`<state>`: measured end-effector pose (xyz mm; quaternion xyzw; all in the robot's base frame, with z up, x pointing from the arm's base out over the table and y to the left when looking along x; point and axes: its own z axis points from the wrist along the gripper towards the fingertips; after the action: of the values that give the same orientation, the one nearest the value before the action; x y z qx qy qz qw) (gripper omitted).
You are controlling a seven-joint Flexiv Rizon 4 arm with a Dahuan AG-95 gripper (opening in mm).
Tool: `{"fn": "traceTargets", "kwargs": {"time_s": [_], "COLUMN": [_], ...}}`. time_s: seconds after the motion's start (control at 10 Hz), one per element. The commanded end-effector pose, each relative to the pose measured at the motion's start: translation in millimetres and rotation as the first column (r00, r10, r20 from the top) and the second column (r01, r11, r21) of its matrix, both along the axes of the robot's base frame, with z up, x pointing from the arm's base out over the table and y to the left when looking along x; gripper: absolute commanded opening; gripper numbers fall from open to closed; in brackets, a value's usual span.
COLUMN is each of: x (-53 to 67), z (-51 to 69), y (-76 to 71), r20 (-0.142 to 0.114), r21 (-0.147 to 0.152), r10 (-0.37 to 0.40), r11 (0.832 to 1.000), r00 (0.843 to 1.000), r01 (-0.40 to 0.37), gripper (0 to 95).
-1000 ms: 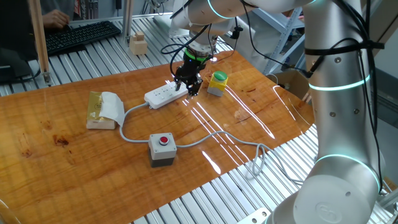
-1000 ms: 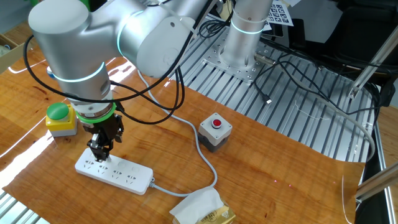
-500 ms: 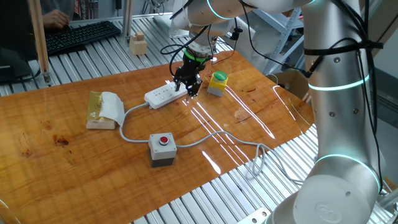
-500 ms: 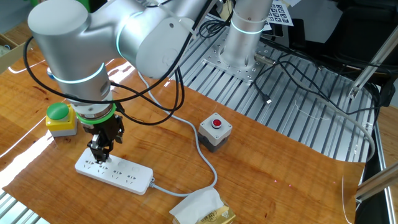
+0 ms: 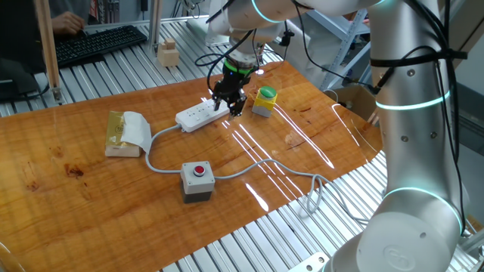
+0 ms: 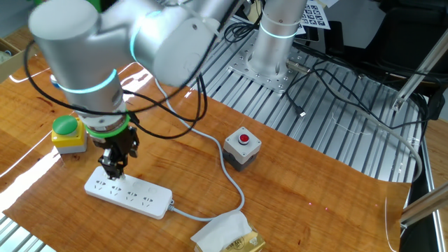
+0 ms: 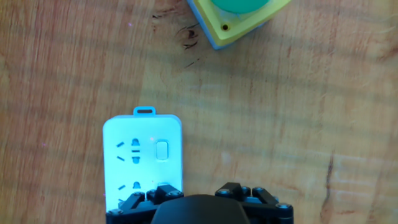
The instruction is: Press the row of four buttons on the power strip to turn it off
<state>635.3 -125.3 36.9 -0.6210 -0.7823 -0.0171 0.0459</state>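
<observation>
The power strip (image 5: 198, 115) lay flat on the wooden table (image 5: 302, 151), with its sockets and switches facing up, so the buttons could be reached by a push from above. Its grey-white cable (image 5: 162, 168) ran off from the end far from the gripper, so it left the working end free.

The gripper (image 5: 229, 106) hung over the end of the power strip that is nearest to the green-capped yellow button (image 5: 265, 100), and it pointed down at the strip. In the hand view only one of the four buttons (image 7: 162, 150) showed clearly, a small pale switch beside the last socket pair; the others were hidden under the body of the hand. I judged that the arm stood here because the row starts at this end, and a fingertip can go down on each switch in turn.

The fingers were apart, with the gripper about half open. Nothing seemed to be held, and this fits with pressing and not gripping.

The grey box with a red round button (image 5: 198, 180) sat well apart from the power strip, towards the front edge of the table, and a folded tissue pack (image 5: 127, 134) lay near the cable end of the strip. Neither was in the way of the gripper.
</observation>
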Motion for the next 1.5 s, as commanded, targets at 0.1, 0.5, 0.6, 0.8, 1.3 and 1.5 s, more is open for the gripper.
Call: {"fn": "traceTargets", "kwargs": {"time_s": [0.1,0.5,0.6,0.8,1.3,1.5], "x": [0.3,4.0,4.8,6.4,14.9,17.9], "z": [5.6,4.3,3.9,3.1,-0.6,-1.9], "y": [-2.6,-11.0,-12.8,-16.1,-24.4,-27.7], "r20": [-0.013,-0.012,-0.011,-0.010,-0.010,-0.011], "r21": [-0.006,-0.032,-0.033,-0.040,-0.058,-0.060], "r10": [0.008,0.010,0.010,0.023,0.036,0.038], "r11": [1.000,0.999,0.999,0.999,0.998,0.997], "r00": [1.000,1.000,1.000,1.000,0.999,0.999], "r01": [-0.008,-0.010,-0.011,-0.023,-0.036,-0.039], "gripper": [57.0,57.0,57.0,76.0,76.0,76.0]}}
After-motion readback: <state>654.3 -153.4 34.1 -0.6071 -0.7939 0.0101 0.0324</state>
